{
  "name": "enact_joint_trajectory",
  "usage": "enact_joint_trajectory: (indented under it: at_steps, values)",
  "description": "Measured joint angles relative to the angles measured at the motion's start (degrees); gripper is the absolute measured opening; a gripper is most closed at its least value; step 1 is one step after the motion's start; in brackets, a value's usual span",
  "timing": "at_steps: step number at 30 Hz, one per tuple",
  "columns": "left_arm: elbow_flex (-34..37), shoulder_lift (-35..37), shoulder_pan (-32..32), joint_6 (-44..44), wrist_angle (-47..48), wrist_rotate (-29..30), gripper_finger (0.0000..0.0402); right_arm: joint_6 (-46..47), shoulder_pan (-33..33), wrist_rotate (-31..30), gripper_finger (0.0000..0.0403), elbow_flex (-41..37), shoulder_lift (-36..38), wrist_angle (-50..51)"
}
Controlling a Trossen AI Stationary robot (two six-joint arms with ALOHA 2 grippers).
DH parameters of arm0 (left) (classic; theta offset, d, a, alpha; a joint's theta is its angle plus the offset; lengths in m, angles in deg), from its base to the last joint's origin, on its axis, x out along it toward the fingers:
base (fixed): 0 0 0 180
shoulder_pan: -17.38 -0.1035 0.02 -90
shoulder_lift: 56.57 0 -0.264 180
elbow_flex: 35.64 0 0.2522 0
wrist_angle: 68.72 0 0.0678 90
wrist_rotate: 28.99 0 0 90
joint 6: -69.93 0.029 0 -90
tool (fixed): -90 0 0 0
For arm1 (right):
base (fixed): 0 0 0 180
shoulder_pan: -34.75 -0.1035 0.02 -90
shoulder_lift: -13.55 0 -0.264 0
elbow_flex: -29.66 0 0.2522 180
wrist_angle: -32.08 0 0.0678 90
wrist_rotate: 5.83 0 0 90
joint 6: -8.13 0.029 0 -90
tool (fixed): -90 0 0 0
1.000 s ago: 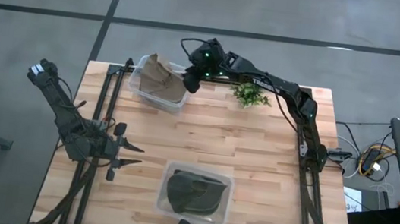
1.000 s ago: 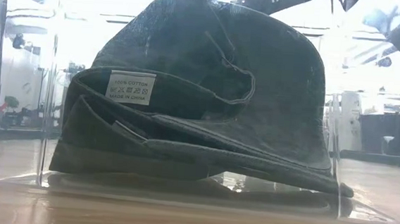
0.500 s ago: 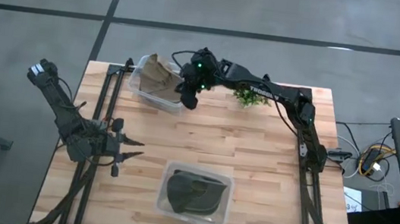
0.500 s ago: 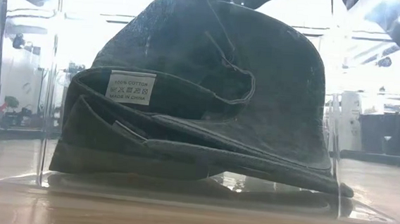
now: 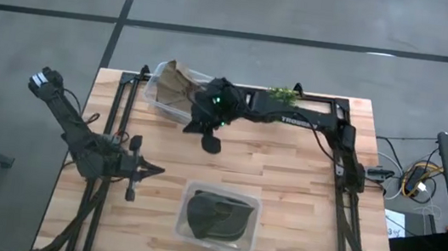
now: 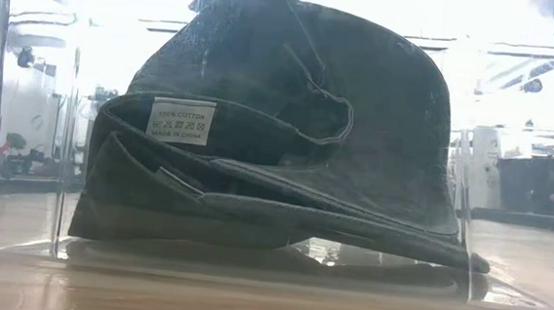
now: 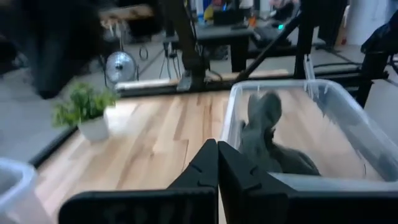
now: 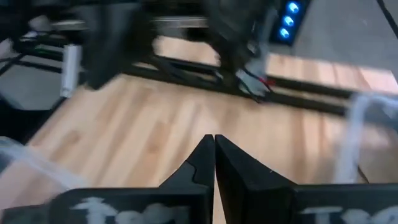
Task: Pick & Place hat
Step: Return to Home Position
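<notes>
A dark green hat (image 5: 218, 215) lies in a clear bin (image 5: 252, 232) near the table's front edge, its brim on the bin floor; the low view shows it close up (image 6: 287, 146). A tan hat (image 5: 175, 87) lies in a second clear bin (image 5: 153, 93) at the far left. My right gripper (image 5: 211, 144) is shut and empty over the bare table, just near of the tan hat's bin. My left gripper (image 5: 154, 169) is shut and empty at the left, pointing toward the dark hat's bin (image 7: 323, 118).
A small potted plant (image 5: 284, 93) stands at the far edge, partly behind my right arm; it also shows in the left wrist view (image 7: 84, 109). Black frame rails run along the table's left and right sides. Bare wood lies between the two bins.
My right gripper has swung from beside the tan hat's bin toward the table's near edge, out over the bare wood, holding nothing. My left gripper has shut its fingers and kept its place.
</notes>
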Motion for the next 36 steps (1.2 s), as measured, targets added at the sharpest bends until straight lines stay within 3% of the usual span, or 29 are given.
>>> enact_joint_trajectory:
  at_steps: [4, 9, 13, 15, 20, 24, 27, 32, 36]
  values:
    - [-0.01, 2.68, -0.27, 5.95, -5.92, -0.03, 0.0000, -1.56, -3.55, -1.05, 0.0008, -0.50, 2.70, -0.57]
    - [-0.03, 7.64, -0.35, 7.33, -5.58, -0.46, 0.0000, -1.75, -6.26, -5.73, 0.0008, -2.78, 9.31, -1.22]
    - [-0.03, 11.47, -1.42, 10.54, -6.43, -8.82, 0.0000, -1.27, -8.29, -7.33, 0.0008, -8.61, 16.32, -2.98]
    - [-0.03, 12.83, -2.97, 11.32, -7.77, -14.24, 0.0000, 0.02, -9.39, -7.45, 0.0008, -12.92, 20.06, -5.74]
    - [1.08, 13.51, -9.35, 11.19, -8.51, -20.16, 0.0000, 0.34, -12.78, -11.24, 0.0008, -26.83, 31.16, -15.14]
    - [3.87, 13.50, -18.06, 7.65, -9.44, -27.48, 0.0000, 0.48, -15.38, -16.98, 0.0008, -38.93, 39.96, -22.11]
    - [6.89, 13.46, -25.51, 4.87, -12.76, -33.22, 0.0000, 1.42, -16.19, -17.71, 0.0008, -48.04, 45.57, -29.00]
    - [10.58, 13.58, -34.35, 2.17, -13.10, -37.92, 0.0000, 3.62, -16.41, -17.71, 0.0008, -62.27, 53.86, -36.54]
    - [12.88, 14.07, -35.51, 1.57, -13.36, -39.05, 0.0000, 3.58, -16.39, -17.82, 0.0008, -73.16, 59.27, -43.42]
